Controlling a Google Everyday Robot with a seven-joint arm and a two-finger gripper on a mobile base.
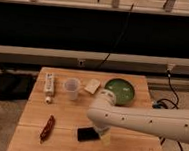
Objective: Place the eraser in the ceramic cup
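The eraser (87, 134) is a flat black block lying near the front middle of the wooden table (69, 113). The ceramic cup (72, 88) is small and pale, standing upright toward the back left of the middle. My gripper (103, 137) hangs from the white arm (144, 121), which reaches in from the right. The gripper sits just right of the eraser, right against or just above its right edge. The eraser's right end is partly hidden by it.
A green bowl (120, 90) stands at the back right. A pale beige block (92, 86) lies between bowl and cup. A white bottle-like object (49, 83) lies at the back left. A dark-red chili-like object (47, 127) lies at the front left. Cables hang behind the table.
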